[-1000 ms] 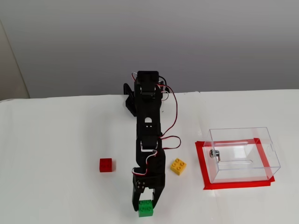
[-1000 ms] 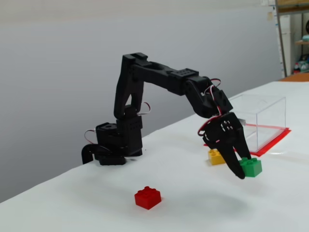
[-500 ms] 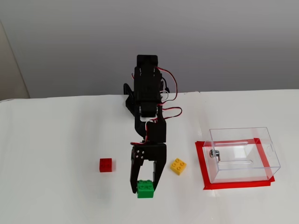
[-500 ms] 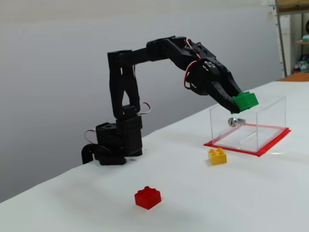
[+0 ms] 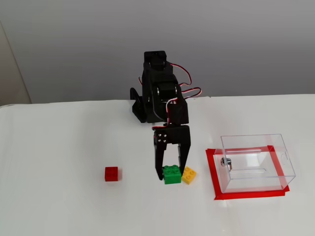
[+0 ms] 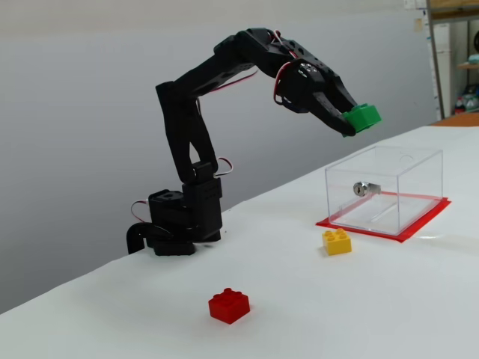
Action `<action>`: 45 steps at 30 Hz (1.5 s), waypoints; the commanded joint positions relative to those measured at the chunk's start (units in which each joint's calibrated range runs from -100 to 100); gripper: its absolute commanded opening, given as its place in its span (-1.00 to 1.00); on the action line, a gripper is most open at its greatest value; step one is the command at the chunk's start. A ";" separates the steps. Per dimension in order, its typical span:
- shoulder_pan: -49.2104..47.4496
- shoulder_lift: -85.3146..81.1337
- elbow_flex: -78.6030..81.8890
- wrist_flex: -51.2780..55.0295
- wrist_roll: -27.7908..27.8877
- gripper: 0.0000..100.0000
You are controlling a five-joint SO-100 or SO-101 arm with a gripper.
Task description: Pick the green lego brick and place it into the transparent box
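My gripper point(image 5: 172, 172) is shut on the green lego brick point(image 5: 172, 175). In a fixed view the brick point(image 6: 364, 117) hangs in the air between the black fingertips of the gripper point(image 6: 355, 120), well above the table. It is left of and higher than the transparent box point(image 6: 404, 196). The box point(image 5: 252, 140) stands open-topped on a red tape frame at the right, with a small metal fitting point(image 5: 226, 162) on its left wall. It looks empty.
A yellow studded brick point(image 5: 189, 175) lies on the white table just left of the box; it also shows in a fixed view point(image 6: 337, 241). A red brick point(image 5: 111, 173) lies further left, near the front point(image 6: 229, 305). The arm's base point(image 6: 179, 224) stands at the back.
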 commanded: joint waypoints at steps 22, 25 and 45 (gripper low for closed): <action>-37.81 -3.35 7.28 0.55 -0.14 -0.69; -42.17 -1.32 6.92 0.55 -0.08 -0.69; -54.67 15.99 -6.01 -0.32 0.18 -0.69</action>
